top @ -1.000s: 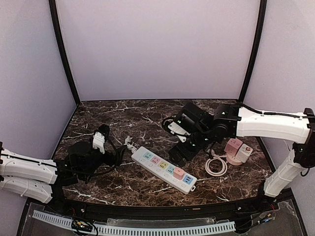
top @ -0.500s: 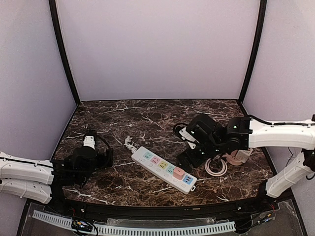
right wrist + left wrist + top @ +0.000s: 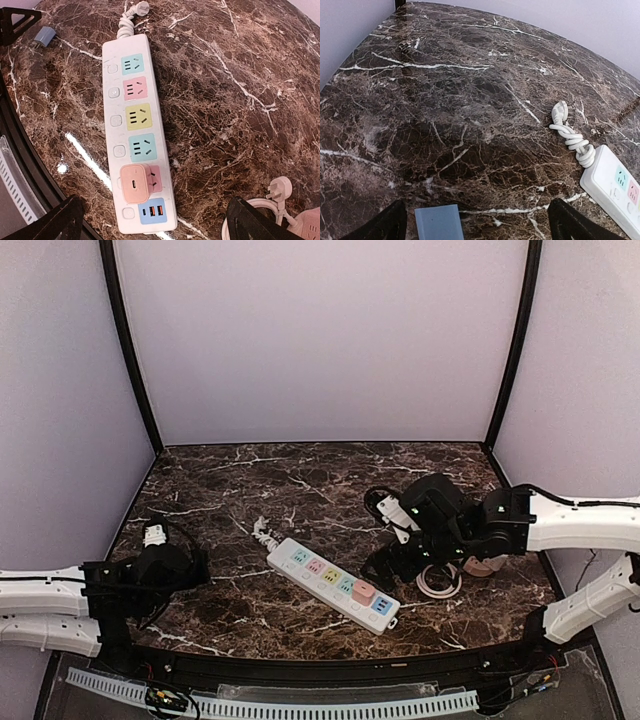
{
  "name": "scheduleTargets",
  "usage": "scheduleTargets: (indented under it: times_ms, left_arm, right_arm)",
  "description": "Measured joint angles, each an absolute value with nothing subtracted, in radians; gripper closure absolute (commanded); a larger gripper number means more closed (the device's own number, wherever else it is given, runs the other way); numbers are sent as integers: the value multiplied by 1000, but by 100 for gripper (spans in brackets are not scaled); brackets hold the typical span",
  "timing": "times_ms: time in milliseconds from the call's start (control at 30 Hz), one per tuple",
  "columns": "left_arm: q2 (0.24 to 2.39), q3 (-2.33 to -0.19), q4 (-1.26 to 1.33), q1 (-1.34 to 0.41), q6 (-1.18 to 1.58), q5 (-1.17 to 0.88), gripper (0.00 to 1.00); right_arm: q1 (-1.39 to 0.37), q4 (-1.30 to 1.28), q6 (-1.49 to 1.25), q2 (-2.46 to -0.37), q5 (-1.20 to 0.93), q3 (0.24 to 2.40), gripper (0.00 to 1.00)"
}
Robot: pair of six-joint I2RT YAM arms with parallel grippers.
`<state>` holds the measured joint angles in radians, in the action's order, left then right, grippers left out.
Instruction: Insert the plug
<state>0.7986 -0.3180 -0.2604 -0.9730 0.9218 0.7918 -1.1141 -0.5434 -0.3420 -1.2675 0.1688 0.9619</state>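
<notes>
Plug (image 3: 135,183) in power strip (image 3: 136,125), just below splayed right end effector (image 3: 152,222)

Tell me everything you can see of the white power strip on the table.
The power strip is a long white bar, plastic-looking, lying flat and slantwise on the marble table. Five coloured sockets run along it, teal, pink, yellow, teal, pink, each beside a white button, then a blue USB panel. A pink charger is plugged into the last pink socket. Its white cord lies bundled at the other end.
</notes>
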Motion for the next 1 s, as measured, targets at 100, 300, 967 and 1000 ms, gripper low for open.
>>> scheduleTargets:
  times_ms: [100, 300, 967, 1000]
  left_arm:
    - [756, -297, -304, -973, 971, 780, 1]
    - [751, -262, -358, -973, 1026, 748, 2]
    - [987, -263, -298, -876, 1001, 644, 23]
    - [999, -263, -291, -873, 999, 640, 25]
  right_arm:
    - [-1114, -522, -333, -1266, 160, 945, 1]
    - [-1114, -487, -315, -1266, 153, 923, 1]
    - [-1114, -431, -289, -1266, 145, 888, 1]
    - [-1114, -428, -289, -1266, 145, 886, 1]
